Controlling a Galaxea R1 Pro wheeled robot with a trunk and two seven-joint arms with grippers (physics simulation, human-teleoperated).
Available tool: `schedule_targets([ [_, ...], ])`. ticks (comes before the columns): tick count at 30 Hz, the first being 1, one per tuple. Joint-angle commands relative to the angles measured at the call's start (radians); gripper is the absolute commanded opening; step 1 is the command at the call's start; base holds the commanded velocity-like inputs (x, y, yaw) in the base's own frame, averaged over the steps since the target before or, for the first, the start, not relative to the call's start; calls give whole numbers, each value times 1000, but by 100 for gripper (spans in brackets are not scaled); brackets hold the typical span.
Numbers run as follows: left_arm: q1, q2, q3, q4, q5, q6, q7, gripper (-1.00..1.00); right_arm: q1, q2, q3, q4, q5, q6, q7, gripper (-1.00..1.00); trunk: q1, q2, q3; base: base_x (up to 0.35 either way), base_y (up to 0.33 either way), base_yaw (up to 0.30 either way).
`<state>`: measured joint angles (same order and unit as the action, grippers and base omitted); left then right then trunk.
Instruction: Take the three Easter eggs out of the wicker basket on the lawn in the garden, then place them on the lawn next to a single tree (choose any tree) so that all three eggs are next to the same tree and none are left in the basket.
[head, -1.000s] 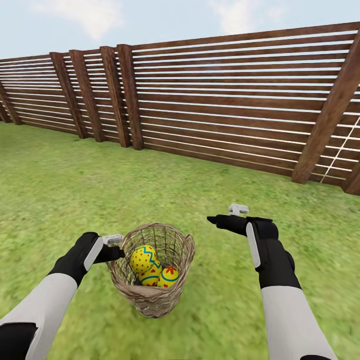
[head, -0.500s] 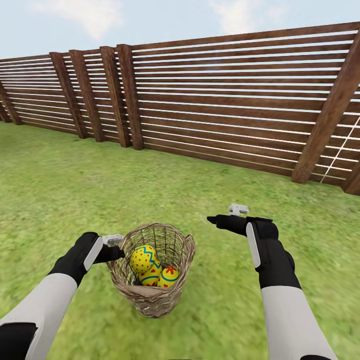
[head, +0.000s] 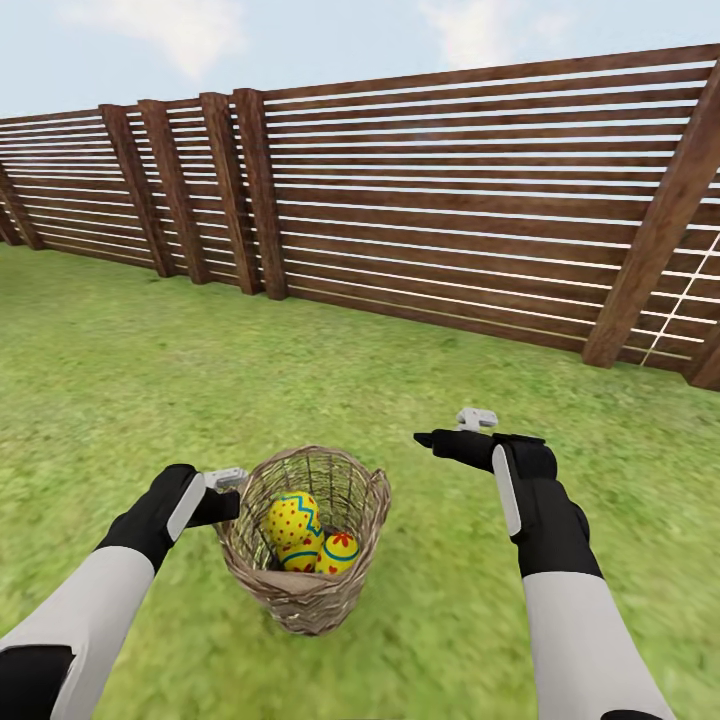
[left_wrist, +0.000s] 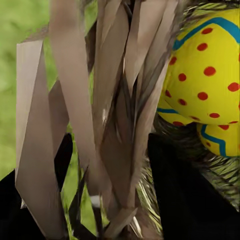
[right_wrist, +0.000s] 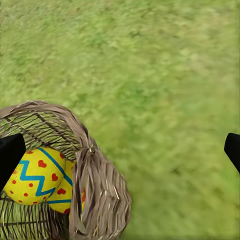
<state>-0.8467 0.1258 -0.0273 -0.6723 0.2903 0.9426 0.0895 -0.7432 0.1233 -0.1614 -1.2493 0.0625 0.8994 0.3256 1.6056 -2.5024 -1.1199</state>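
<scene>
On the lawn, the left tool grips the wicker basket by its rim, three Easter eggs inside, the right tool wide open above grass; a lift could tip the eggs out.

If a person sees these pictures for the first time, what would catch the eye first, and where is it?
Probably the bright yellow Easter eggs, painted with blue zigzags and red marks, lying in the brown wicker basket on the lawn low in the head view. The left gripper is at the basket's rim, while the right gripper hangs open above the grass beside it. Behind them a long brown slatted fence crosses the picture.
</scene>
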Motion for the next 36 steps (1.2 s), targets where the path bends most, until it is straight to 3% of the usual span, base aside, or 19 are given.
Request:
schedule_targets([
  [1, 0, 1, -3, -1, -14, 5, 9, -100, -1, 1, -3, -1, 7, 4, 7, 100, 0, 0, -1, 0, 0, 0],
  [13, 0, -6, -6, -9, -14, 1, 10, -100, -1, 4, -3, 2, 6, 4, 7, 100, 0, 0, -1, 0, 0, 0],
  [25, 0, -8, -8, 0, -15, -2, 10, -100, -1, 13, 0, 11, 12, 0, 5, 100, -6, 2, 45, 0, 0, 0],
  [36, 0, -5, -8, 0, -14, -2, 10, -100, -1, 11, 0, 11, 13, -3, 4, 100, -48, 79, 80, 0, 0, 0],
])
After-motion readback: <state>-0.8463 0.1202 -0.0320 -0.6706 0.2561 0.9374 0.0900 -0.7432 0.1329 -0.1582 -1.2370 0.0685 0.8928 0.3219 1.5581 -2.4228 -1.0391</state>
